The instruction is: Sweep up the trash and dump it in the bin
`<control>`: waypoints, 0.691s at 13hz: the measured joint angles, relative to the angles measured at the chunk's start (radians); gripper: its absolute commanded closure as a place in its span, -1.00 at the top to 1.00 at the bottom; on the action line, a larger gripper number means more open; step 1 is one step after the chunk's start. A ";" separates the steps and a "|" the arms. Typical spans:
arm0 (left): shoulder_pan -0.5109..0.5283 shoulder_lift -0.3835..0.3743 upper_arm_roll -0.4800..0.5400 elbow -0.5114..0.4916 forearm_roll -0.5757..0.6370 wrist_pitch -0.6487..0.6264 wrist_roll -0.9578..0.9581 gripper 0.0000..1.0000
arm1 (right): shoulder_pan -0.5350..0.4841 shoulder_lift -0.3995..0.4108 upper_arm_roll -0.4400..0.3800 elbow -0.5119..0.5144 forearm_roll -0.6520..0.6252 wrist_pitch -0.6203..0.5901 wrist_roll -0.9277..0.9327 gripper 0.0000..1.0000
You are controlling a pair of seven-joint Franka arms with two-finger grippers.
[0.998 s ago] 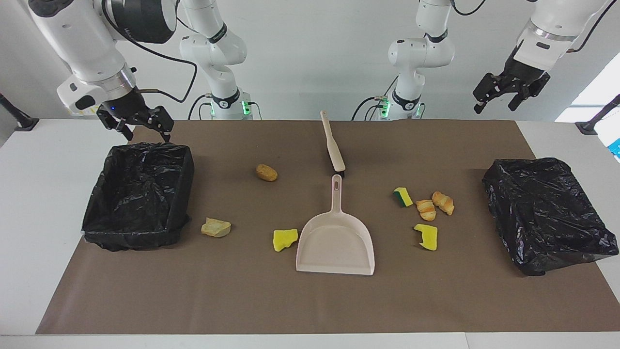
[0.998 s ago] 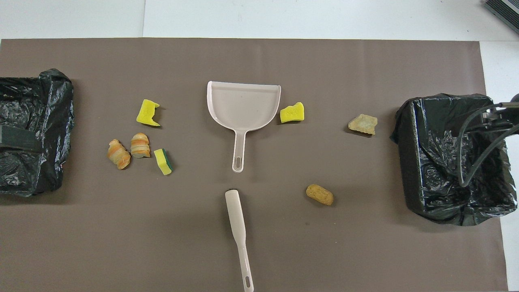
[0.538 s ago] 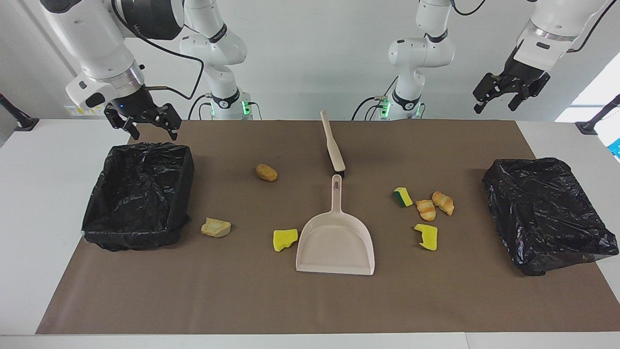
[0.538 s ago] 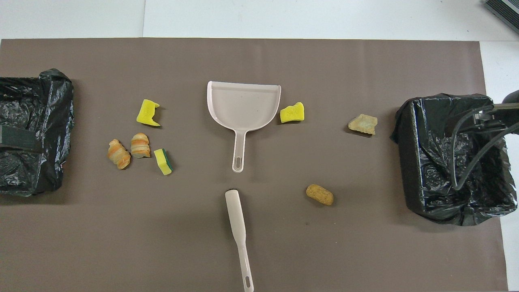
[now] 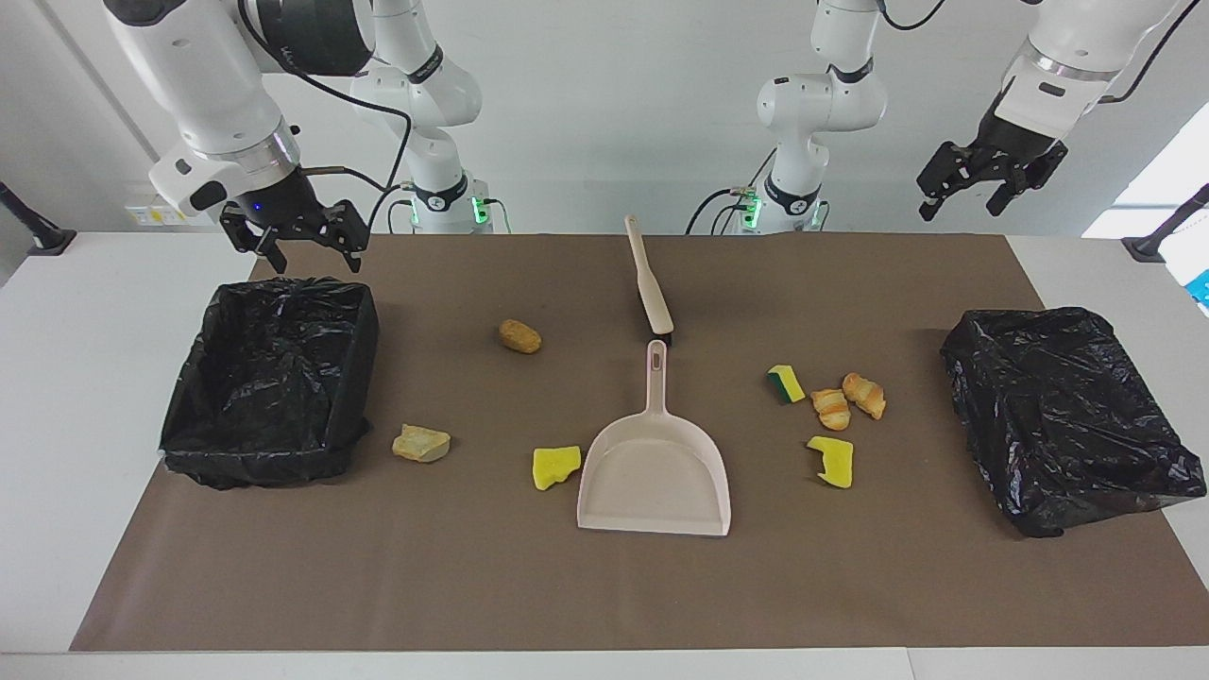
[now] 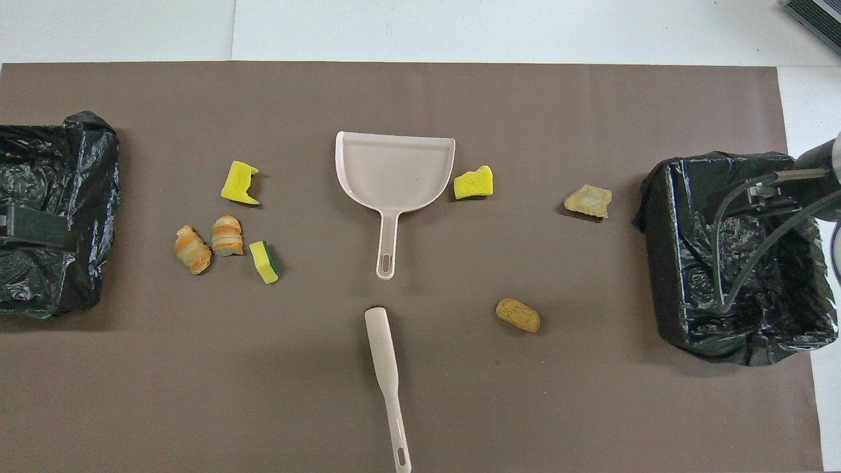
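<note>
Here, in the facing view, we see the right gripper (image 5: 295, 241) in the air over the robot-side rim of the bin at the right arm's end (image 5: 269, 378), its fingers spread apart and holding nothing. The left gripper (image 5: 982, 189) hangs high above the table's robot-side edge toward the left arm's end, jaws likewise apart and empty. Both arms slope down from above with wrists bent toward the table. That black-lined bin looks empty; the second bin at the left arm's end (image 5: 1067, 416) shows only crumpled black liner. The trash lies on the brown mat (image 5: 604, 595): a brown lump (image 5: 519, 336), a tan lump (image 5: 421, 443) near the first bin, a yellow sponge piece (image 5: 555, 467) just beside the dustpan (image 5: 655, 472), and a group of a green-backed sponge (image 5: 785, 383), two croissant-like lumps (image 5: 848, 401) and another yellow sponge (image 5: 832, 460). The brush (image 5: 649, 279) lies nearer to the robots than the dustpan.

From overhead, we find the dustpan (image 6: 394, 171) empty, the brush (image 6: 387, 374) apart from its handle, and only the right arm's wrist and cables over the bin (image 6: 736, 256).
</note>
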 measured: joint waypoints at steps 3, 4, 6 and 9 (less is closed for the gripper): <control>-0.004 -0.041 -0.051 -0.095 -0.002 -0.002 -0.019 1.00 | 0.026 0.030 0.008 -0.001 0.001 0.039 0.000 1.00; -0.006 -0.061 -0.081 -0.145 -0.002 0.006 -0.044 1.00 | 0.043 0.045 0.009 -0.002 0.001 0.053 0.000 1.00; -0.013 -0.110 -0.149 -0.257 -0.007 0.044 -0.109 1.00 | 0.084 0.085 0.011 -0.002 0.001 0.099 0.001 1.00; -0.015 -0.169 -0.278 -0.402 -0.051 0.113 -0.233 1.00 | 0.140 0.150 0.012 -0.001 0.001 0.163 0.042 1.00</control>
